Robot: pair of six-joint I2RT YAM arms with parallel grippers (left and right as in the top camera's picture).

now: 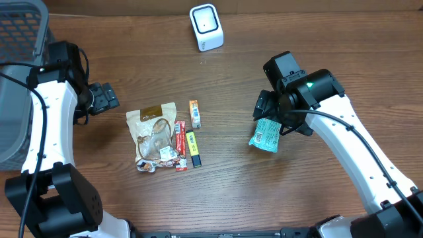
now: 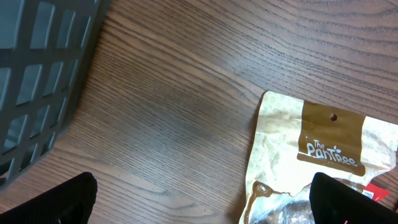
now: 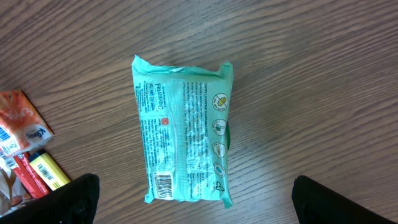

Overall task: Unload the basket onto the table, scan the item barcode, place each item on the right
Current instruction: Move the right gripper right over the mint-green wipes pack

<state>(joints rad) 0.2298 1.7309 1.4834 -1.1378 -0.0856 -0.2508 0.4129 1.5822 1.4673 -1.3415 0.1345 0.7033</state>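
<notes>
green film packet (image 3: 181,130) looks light, soft, slippery; pinch across long sides, keep barcode (image 3: 163,185) clear. right gripper (image 3: 196,208) wide, empty above; left gripper (image 2: 202,202) wide.

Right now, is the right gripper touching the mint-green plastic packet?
Apart. The right wrist view shows bare wooden table between the mint-green plastic packet and the right gripper, both sides.

Bare table (image 1: 251,192) borders the green packet (image 3: 183,130) on every side. Obstructions: snack cluster (image 1: 165,135) to its left, white scanner (image 1: 206,27) beyond it toward the far edge, grey basket (image 1: 20,39) far left.
</notes>
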